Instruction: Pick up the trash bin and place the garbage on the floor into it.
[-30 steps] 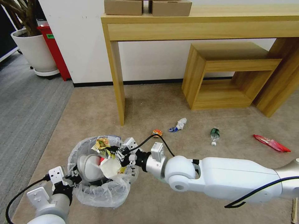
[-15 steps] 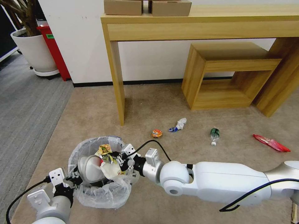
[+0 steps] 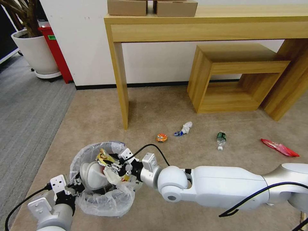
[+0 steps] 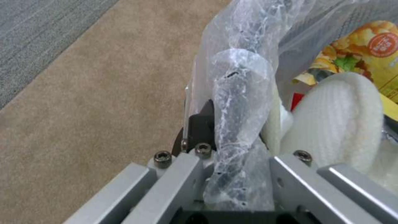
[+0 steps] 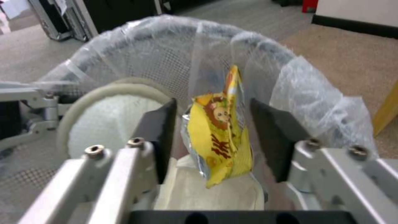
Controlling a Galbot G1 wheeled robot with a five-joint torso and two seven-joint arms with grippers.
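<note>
The trash bin (image 3: 106,200), lined with a crinkly clear bag, sits low at the left, and my left gripper (image 3: 75,186) is shut on its near rim (image 4: 236,102). My right gripper (image 3: 110,163) reaches over the bin's mouth and stands open. A yellow wrapper (image 5: 219,133) hangs between its black pads (image 5: 159,137) with a gap on each side. A white slipper (image 5: 108,124) lies inside the bin. On the tan floor (image 3: 96,115) lie an orange wrapper (image 3: 161,137), a white tissue (image 3: 186,127), a green-label bottle (image 3: 221,139) and a red wrapper (image 3: 279,147).
A tall wooden table (image 3: 205,29) stands over the carpet, its leg (image 3: 121,83) near the bin, with a low wooden stool (image 3: 234,77) beneath. Grey ribbed carpet (image 3: 25,106), a white planter (image 3: 35,53) and a red box (image 3: 56,51) lie to the left.
My right arm has pushed leftward and lower over the bin's mouth, bringing the yellow wrapper with it. The left gripper and the bin have barely shifted.
</note>
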